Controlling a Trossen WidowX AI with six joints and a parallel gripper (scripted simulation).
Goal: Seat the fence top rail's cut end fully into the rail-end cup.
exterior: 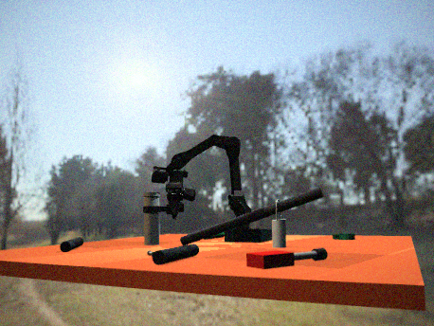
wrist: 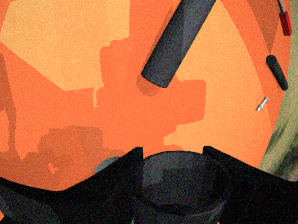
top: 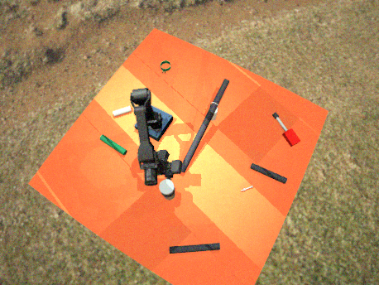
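Observation:
The dark fence rail (top: 203, 128) (exterior: 251, 216) (wrist: 177, 50) slants through the loop cap (exterior: 277, 208) on the small post (exterior: 279, 233). Its lower end is close to the table, outside the cup and apart from it. The big grey post (top: 166, 187) (exterior: 152, 229) stands upright, with the dark brace band (exterior: 149, 208) up near its cap. My gripper (wrist: 173, 153) (exterior: 174, 214) is beside the post, shut on the dark rail-end cup (wrist: 180, 177), whose open mouth shows in the wrist view. The fingers do not touch the rail. The band-to-cup joint is hidden in the wrist view.
A red-headed mallet (top: 291, 137) (exterior: 270, 259), dark cylinders (top: 268, 173) (top: 194, 248), a small bolt (top: 247, 189) (wrist: 262, 104), a green cylinder (top: 113, 144), a white cylinder (top: 122, 111) and a green ring (top: 165, 65) lie around on the orange table.

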